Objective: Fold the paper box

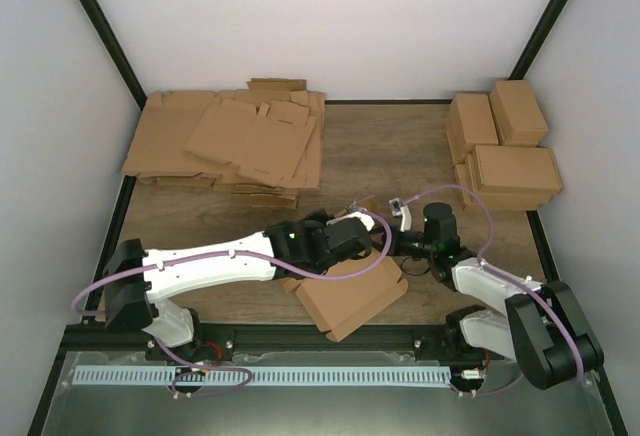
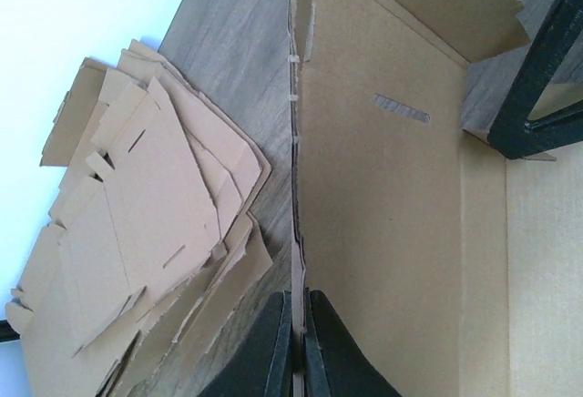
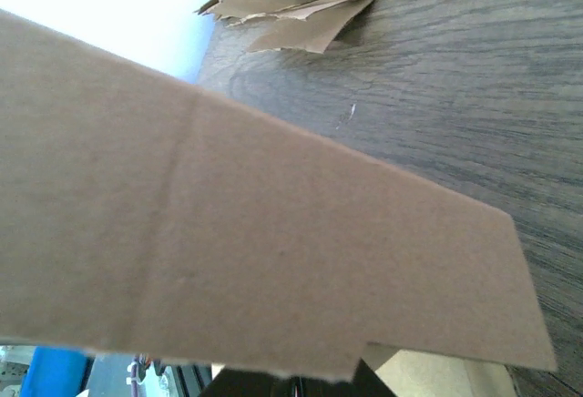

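Table (image 1: 400, 156): wood-grain top, with both arms reaching in over its near middle.
Flat sheets (image 1: 230, 146): a loose heap at the far left, untouched.
Folded boxes (image 1: 505, 146): stacked at the far right.
Paper box (image 1: 350, 301): near the front edge between the arms, partly formed, with one long wall raised and the base flat.
Left gripper (image 2: 299, 299): clamped narrow on the upper edge of the raised wall.
Right gripper (image 3: 291, 386): closed tight beneath a panel that fills its view; whether it pinches the panel, I cannot tell.
Step in hand: probably standing the walls up, early to midway.
Next move: likely needs the left grip steady while the right turns the panel over along its crease.
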You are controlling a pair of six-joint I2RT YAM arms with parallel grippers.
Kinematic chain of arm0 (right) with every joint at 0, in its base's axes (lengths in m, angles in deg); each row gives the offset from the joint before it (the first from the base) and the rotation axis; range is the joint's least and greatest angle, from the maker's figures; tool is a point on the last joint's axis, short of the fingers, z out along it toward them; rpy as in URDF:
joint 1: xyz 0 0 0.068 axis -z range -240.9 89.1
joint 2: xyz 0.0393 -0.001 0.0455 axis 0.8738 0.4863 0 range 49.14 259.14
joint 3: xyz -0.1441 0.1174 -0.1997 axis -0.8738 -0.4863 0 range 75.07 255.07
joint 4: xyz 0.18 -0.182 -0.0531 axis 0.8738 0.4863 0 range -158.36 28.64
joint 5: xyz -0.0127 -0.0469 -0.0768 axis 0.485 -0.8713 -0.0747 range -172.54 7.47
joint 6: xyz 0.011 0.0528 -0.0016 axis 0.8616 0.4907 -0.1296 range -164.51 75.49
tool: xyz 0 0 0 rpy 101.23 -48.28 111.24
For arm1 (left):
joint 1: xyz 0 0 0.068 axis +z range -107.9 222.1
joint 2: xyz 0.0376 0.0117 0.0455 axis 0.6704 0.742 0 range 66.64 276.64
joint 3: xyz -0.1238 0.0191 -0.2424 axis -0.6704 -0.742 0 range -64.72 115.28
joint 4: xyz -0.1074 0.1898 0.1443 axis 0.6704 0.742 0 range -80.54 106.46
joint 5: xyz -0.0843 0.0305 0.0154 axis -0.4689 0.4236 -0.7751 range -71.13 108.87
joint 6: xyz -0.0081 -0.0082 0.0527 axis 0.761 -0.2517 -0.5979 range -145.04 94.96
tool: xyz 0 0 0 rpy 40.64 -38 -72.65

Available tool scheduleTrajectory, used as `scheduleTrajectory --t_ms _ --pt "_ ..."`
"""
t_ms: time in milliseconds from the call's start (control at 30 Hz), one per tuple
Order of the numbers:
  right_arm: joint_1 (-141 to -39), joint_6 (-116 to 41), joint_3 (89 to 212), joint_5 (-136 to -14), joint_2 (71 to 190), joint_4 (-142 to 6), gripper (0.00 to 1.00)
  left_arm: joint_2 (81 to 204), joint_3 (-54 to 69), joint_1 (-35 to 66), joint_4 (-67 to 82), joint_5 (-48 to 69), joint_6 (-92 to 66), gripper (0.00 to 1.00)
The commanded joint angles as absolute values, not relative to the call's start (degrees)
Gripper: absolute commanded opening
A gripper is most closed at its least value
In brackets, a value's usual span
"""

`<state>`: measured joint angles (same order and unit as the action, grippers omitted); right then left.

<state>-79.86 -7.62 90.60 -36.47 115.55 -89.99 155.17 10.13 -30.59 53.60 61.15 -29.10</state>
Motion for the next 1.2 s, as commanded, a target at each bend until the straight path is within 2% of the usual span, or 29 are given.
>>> scheduleTrajectory --t_ms 0,200,733,1033,1167 --pt "-80.15 -9.09 90.58 -36.54 112.84 -88.06 0.01 153.75 10.01 -30.88 51.78 60.80 -28.34 0.04" --pt "-80.17 -9.94 90.76 -42.94 109.44 -82.28 0.01 154.65 10.34 -30.88 52.11 60.92 -28.57 0.04" --pt "-80.18 -9.23 86.25 -46.42 105.55 -81.16 0.02 157.29 8.88 -33.29 52.25 62.20 -27.50 0.04" --pt "-80.15 -11.33 89.74 -52.38 96.68 -72.04 0.12 159.25 8.67 -35.56 53.21 65.60 -26.24 0.04" --pt "-80.15 -13.83 93.46 -49.01 94.65 -70.95 0.19 159.47 8.33 -35.77 52.87 65.36 -26.14 0.04"
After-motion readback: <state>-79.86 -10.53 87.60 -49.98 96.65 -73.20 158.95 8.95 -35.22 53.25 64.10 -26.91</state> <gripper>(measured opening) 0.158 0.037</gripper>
